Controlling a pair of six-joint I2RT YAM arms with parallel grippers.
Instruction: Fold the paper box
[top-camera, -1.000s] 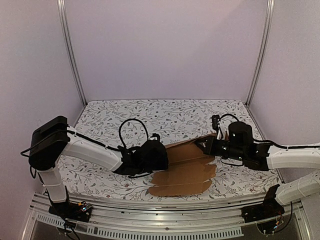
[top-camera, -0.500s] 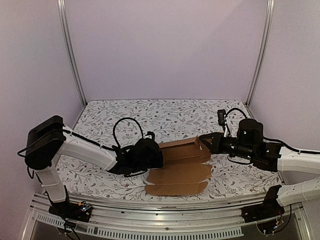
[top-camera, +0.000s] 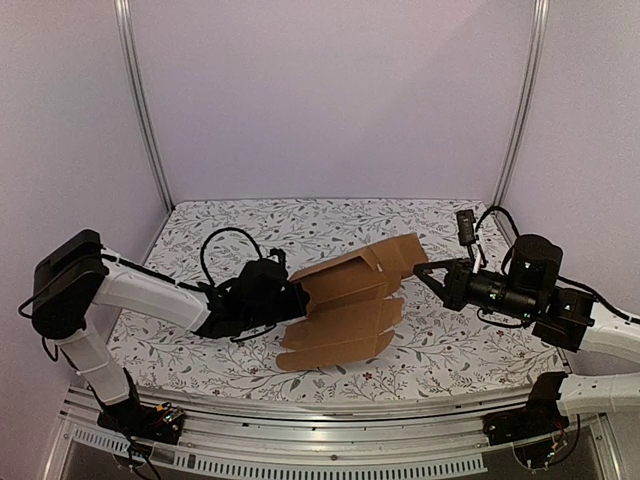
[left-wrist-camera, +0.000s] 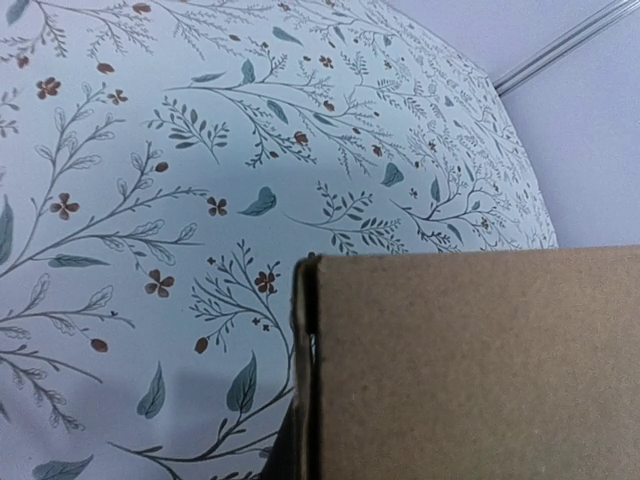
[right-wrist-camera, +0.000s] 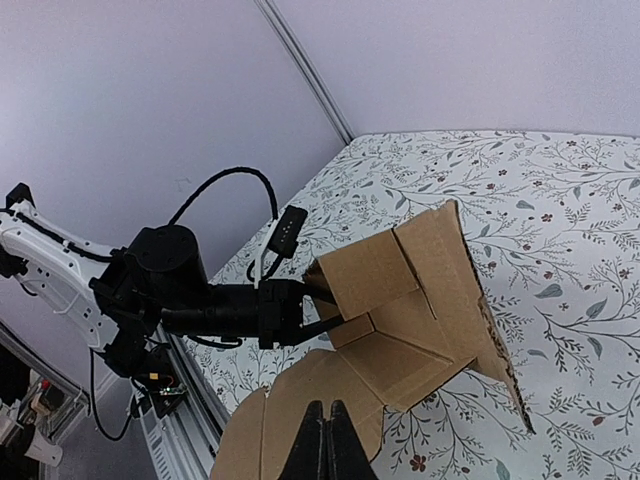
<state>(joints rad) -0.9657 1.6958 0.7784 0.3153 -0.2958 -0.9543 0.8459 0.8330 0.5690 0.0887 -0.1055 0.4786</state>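
Note:
The paper box (top-camera: 350, 300) is a brown cardboard sheet, partly folded, its far flaps tilted up off the table and its near flaps (top-camera: 330, 350) hanging low. My left gripper (top-camera: 293, 298) is shut on the box's left end. In the left wrist view the box (left-wrist-camera: 470, 370) fills the lower right, a doubled edge (left-wrist-camera: 305, 370) hiding the fingers. In the right wrist view the left gripper (right-wrist-camera: 335, 312) pinches the box (right-wrist-camera: 420, 300) at a folded corner. My right gripper (top-camera: 420, 272) is shut and empty, just right of the box and apart from it; its fingertips (right-wrist-camera: 325, 445) press together.
The table carries a floral cloth (top-camera: 300, 225). Metal frame posts (top-camera: 140, 100) and pale walls close the back and sides. An aluminium rail (top-camera: 330, 410) runs along the near edge by the arm bases.
The left arm has drawn the box leftward and tipped its right end up. The right gripper has let the box's right end go free and pulled back to the right, still shut.

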